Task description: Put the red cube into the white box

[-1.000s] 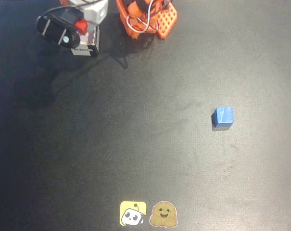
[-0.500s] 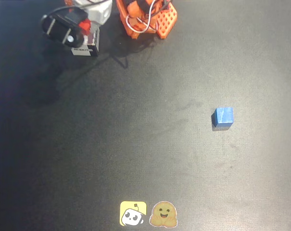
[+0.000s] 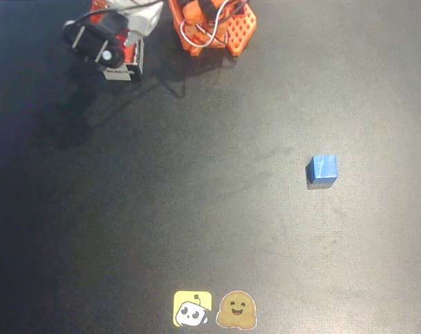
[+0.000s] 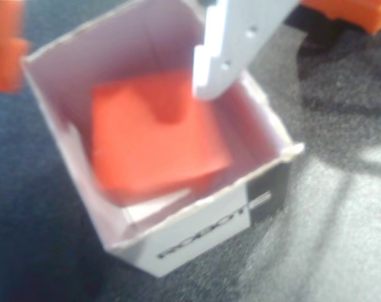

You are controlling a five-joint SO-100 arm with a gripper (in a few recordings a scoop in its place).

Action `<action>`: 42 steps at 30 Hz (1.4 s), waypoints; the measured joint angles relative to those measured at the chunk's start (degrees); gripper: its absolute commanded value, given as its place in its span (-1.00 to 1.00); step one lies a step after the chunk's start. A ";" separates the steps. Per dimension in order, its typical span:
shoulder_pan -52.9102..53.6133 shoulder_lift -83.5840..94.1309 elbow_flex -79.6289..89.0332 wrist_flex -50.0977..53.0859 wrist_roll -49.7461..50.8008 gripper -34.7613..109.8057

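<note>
A: Where does your cube point(image 4: 153, 141) sit?

B: Look at the wrist view. The cube lies inside the box point(image 4: 203, 236), on its floor, directly below your gripper point(image 4: 108, 56). It is tilted a little against the walls and blurred, so you cannot read its edges cleanly.

A: And your gripper itself?

B: Its jaws stand apart and hold nothing. The white finger point(image 4: 231, 47) reaches down over the box's far right wall, just above the cube; whether it touches the cube, you cannot tell. The orange finger point(image 4: 4, 44) shows at the left edge, outside the box's left wall. The cube lies free between the two.

A: How does the box stand?

B: Upright on the dark worktop point(image 4: 341, 239), open at the top. Its near wall carries a dark label strip with text, at the side nearest the camera, lower right of your gripper.

A: What do you get from the overhead view?

B: Your gripper point(image 3: 102, 42) hangs over the box point(image 3: 124, 69) at the top left, close beside the arm's orange base point(image 3: 227, 31), and hides most of the box. The blue cube point(image 3: 323, 169) rests well apart from your gripper, far out to the right on the worktop point(image 3: 196, 195). Two stickers point(image 3: 215, 309) lie at the near edge, farther still from your gripper.
</note>
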 measured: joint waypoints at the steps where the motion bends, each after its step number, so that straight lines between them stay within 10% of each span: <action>1: 0.00 0.53 0.35 -0.18 0.09 -0.19; 7: 0.18 1.32 1.32 -0.97 0.44 -0.52; 24: -9.93 -16.88 -11.43 -5.45 6.42 -0.52; 42: -48.87 -31.03 -17.05 -11.43 30.50 -0.52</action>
